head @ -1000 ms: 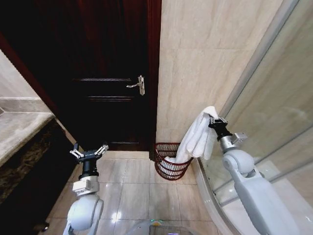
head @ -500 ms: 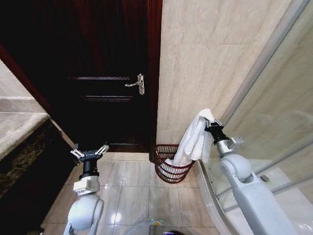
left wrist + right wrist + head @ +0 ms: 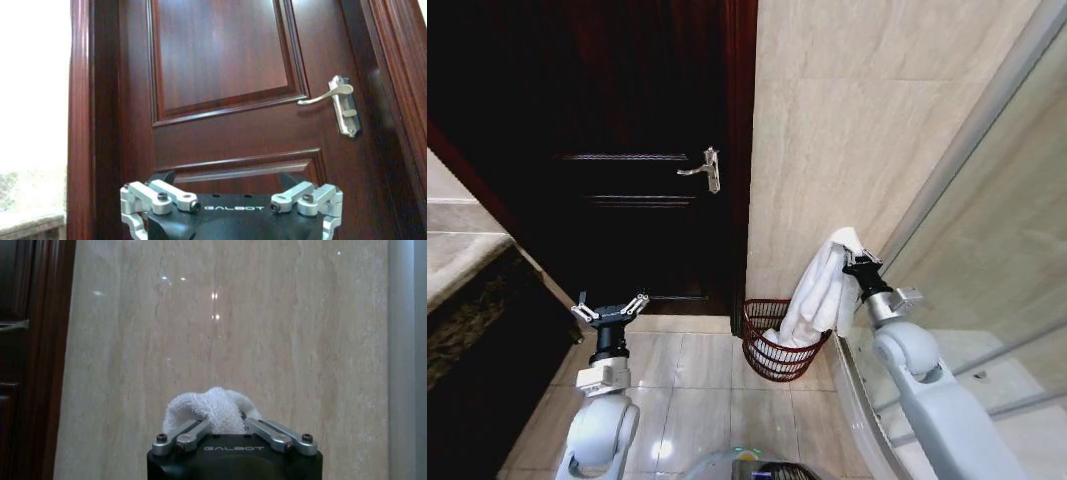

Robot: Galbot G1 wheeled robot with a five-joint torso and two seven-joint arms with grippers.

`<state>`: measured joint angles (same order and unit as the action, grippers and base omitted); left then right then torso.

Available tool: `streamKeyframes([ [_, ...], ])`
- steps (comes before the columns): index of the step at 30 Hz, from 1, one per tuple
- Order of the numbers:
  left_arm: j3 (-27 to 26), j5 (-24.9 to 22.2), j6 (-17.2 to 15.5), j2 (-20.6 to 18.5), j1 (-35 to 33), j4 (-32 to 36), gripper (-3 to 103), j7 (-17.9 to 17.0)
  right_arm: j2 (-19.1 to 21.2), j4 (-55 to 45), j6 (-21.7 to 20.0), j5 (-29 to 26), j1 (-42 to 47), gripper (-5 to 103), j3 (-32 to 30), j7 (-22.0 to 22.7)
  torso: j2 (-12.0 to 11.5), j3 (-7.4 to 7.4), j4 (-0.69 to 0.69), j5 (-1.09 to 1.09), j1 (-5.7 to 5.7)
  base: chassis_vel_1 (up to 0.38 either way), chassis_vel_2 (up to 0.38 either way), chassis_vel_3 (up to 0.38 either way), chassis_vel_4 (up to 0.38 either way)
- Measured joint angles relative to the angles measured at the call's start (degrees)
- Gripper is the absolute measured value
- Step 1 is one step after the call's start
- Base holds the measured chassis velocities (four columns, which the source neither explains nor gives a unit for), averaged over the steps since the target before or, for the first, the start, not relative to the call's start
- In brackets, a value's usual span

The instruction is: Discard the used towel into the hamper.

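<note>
Looking down from the head view, we lose part of the far right side of the hamper (image 3: 779,343) behind the white towel (image 3: 819,292), whose lower end drapes over the rim and into the basket; how deep it reaches inside we cannot tell. In the right wrist view a single bunched knot of towel (image 3: 210,409) sticks up between the fingers, and the rest of the cloth is cut off below the gripper body.

The room is a bathroom with a pale glossy tiled floor (image 3: 697,385), a beige stone wall (image 3: 857,130), a dark red-brown door (image 3: 627,150) with a silver lever handle (image 3: 703,170), a stone counter (image 3: 457,262) at the robot's left and a glass shower screen (image 3: 997,260) at its right. The hamper stands on the floor in the corner where the door frame meets the wall.

We count one hamper, one towel, one door and two grippers. The right gripper (image 3: 855,260) is raised above and just to the right of the hamper, its fingers clamped together on the upper end of the towel, which hangs down from it. The left gripper (image 3: 608,309) is held upright above the floor, well apart from the hamper, with its fingers spread wide and nothing between them; in its own wrist view it (image 3: 231,197) faces the door panel.
</note>
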<state>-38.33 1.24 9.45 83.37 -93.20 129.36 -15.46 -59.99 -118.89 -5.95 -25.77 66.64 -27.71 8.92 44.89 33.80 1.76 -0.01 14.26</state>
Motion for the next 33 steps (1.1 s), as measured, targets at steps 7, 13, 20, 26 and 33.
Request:
streamKeyframes([
  [7,-0.09,-0.92,-0.02,-0.89,0.82,-0.61,100,0.00,-0.19,0.17,0.31,0.37,-0.09,4,0.08,0.02,0.15,0.08,0.01,0.00,0.06,-0.006,0.007,0.004,-0.008],
  [13,-0.05,-1.16,-0.10,-1.09,1.11,-0.95,100,0.05,-0.47,0.51,0.84,0.98,0.10,4,0.15,0.00,0.30,0.16,0.01,0.01,0.11,0.000,0.000,0.000,0.000],
  [20,0.18,-1.29,-0.20,-1.04,1.27,-1.26,100,0.11,-1.01,0.67,1.00,1.67,-0.12,4,1.26,-0.09,0.44,0.25,0.01,0.01,0.20,0.000,0.000,0.000,0.000],
  [26,0.25,-1.00,-0.19,-0.88,0.59,-1.22,100,0.13,-1.64,2.53,0.94,1.93,-3.29,4,4.48,0.30,0.55,0.31,0.01,0.00,0.23,0.000,0.000,0.000,0.000],
  [33,-0.02,-0.93,-0.15,-0.72,0.34,-1.00,100,0.15,-2.80,2.91,0.54,2.10,-4.46,4,7.74,1.02,0.61,0.34,0.02,0.00,0.27,0.000,0.000,0.000,0.000],
])
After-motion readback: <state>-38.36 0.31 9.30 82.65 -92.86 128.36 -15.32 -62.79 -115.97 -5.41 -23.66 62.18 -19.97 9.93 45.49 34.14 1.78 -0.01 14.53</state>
